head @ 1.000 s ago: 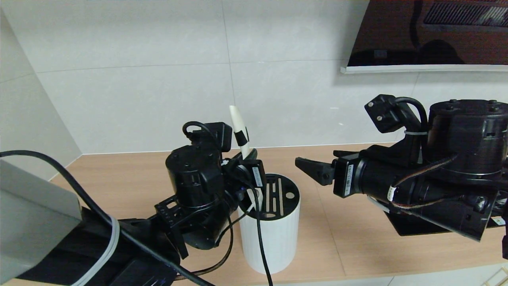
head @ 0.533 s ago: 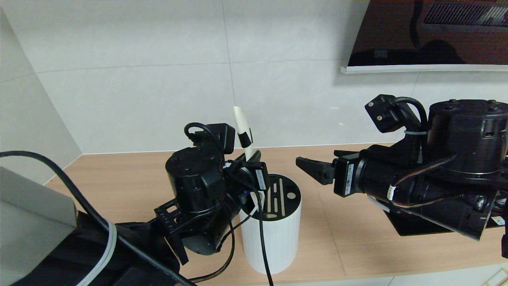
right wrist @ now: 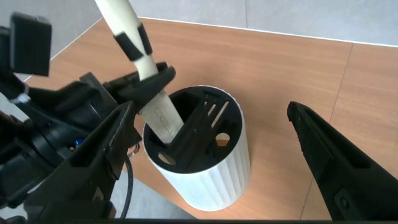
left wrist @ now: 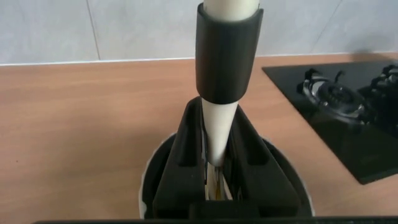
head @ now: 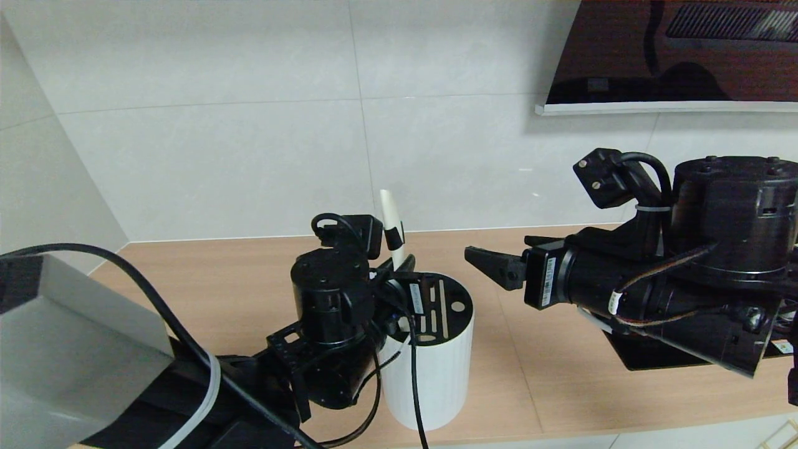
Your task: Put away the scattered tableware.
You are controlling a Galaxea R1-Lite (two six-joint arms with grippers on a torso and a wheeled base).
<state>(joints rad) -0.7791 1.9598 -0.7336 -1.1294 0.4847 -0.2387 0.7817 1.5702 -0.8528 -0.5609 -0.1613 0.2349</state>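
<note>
A white cylindrical utensil holder (head: 436,368) with a black slotted top stands on the wooden counter (head: 206,280) near its front edge. My left gripper (head: 399,277) is just above the holder's left side, shut on a white-handled utensil (head: 391,227) with a black band. The utensil stands nearly upright, and its lower end dips into the holder's large opening. In the left wrist view the fingers (left wrist: 180,155) clamp the utensil (left wrist: 227,74) over the holder's rim (left wrist: 146,180). My right gripper (head: 508,259) hovers open to the right of the holder (right wrist: 217,168) with nothing in it.
A black cooktop (left wrist: 348,112) lies on the counter to the right, under my right arm. A dark range hood (head: 673,56) hangs at the upper right. The tiled wall runs along the back, and bare counter lies to the left of the holder.
My left arm has moved right and down, lowering the utensil deeper into the holder. The right arm has not moved.
</note>
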